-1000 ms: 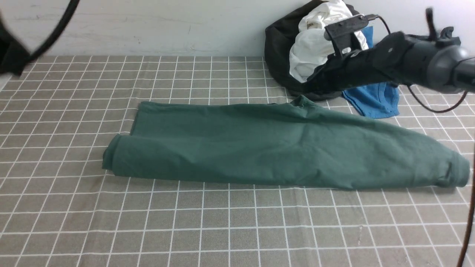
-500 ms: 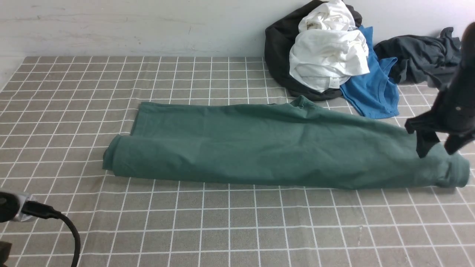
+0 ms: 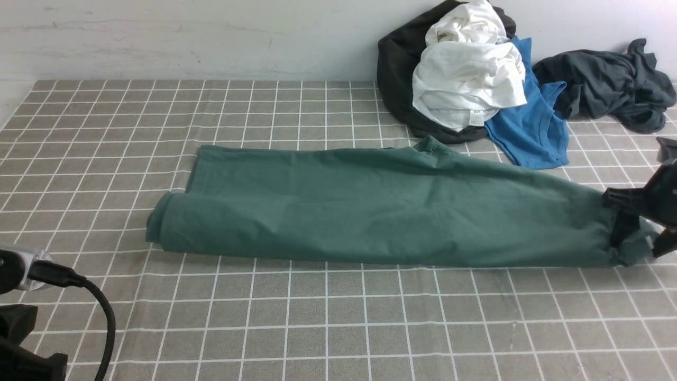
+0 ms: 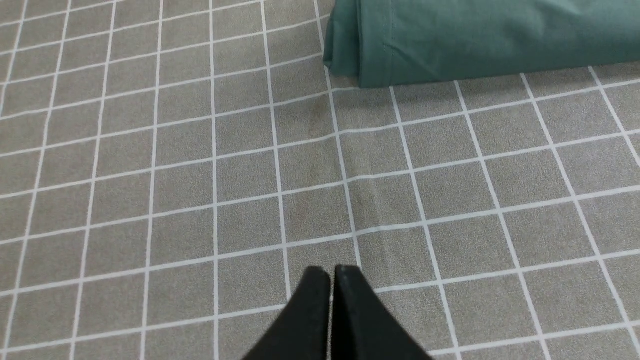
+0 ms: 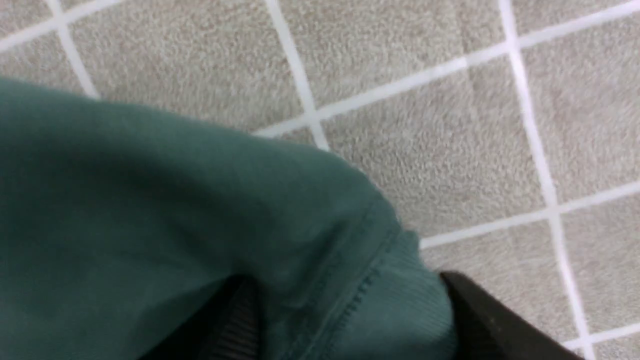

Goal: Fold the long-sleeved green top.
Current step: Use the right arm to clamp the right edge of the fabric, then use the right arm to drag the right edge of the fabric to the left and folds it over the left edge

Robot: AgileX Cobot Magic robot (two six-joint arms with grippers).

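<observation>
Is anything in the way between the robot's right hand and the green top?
No, nothing visible. The right hand sits at the cuff of the green top, one finger on each side of the cloth. The other clothes lie farther back.

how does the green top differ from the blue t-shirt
The green long-sleeved top lies folded in a long flat band; the blue T-shirt lies loose, partly under a white garment. The right gripper straddles the green top's cuff; no gripper is at the blue T-shirt. Both lie on the checked tablecloth.
</observation>
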